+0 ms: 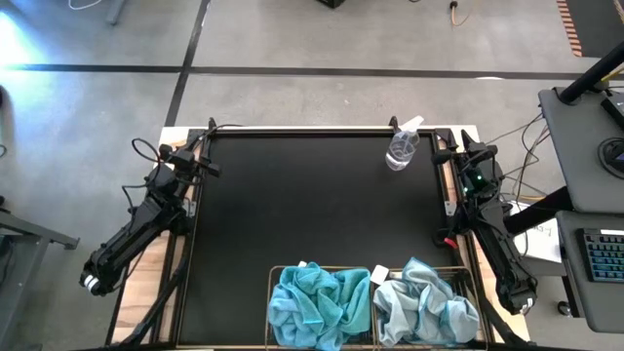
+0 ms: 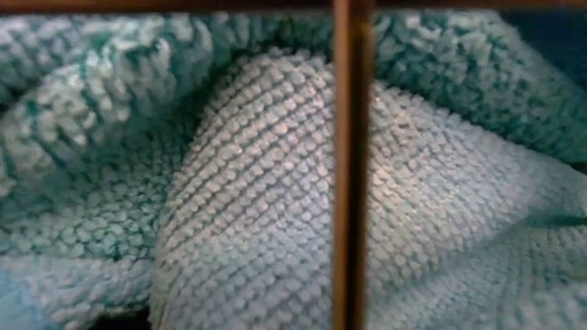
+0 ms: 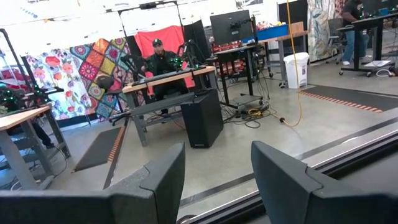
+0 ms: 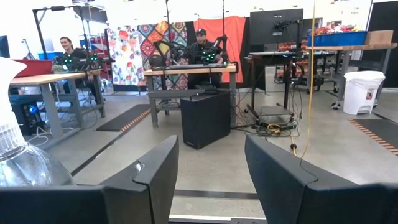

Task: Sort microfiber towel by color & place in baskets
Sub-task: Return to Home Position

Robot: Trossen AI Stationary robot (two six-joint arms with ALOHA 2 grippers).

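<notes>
Towels [image 1: 317,302] sorted in both baskets [image 1: 270,292], left hand [image 3: 217,158] and right hand [image 4: 211,149] spread, empty, so I plan a slow tuck home, wide of the spray bottle [image 1: 402,151].

We see a clear spray bottle [image 1: 402,146] w/ a white top near the far right corner of the black table top [image 1: 312,205]. Past the table's right side there's a grey desk w/ a keyboard [image 1: 603,255]. In the room beyond, a big black box [image 4: 205,118] sits on the floor by a long desk. A person in a cap [image 4: 200,45] sits behind that desk, & another person [image 4: 65,46] sits at a 2nd desk. Bright patchwork blankets [image 4: 134,46] hang behind them. We also see a white bin [image 4: 364,90] & a hanging yellow cord [image 4: 309,81].
</notes>
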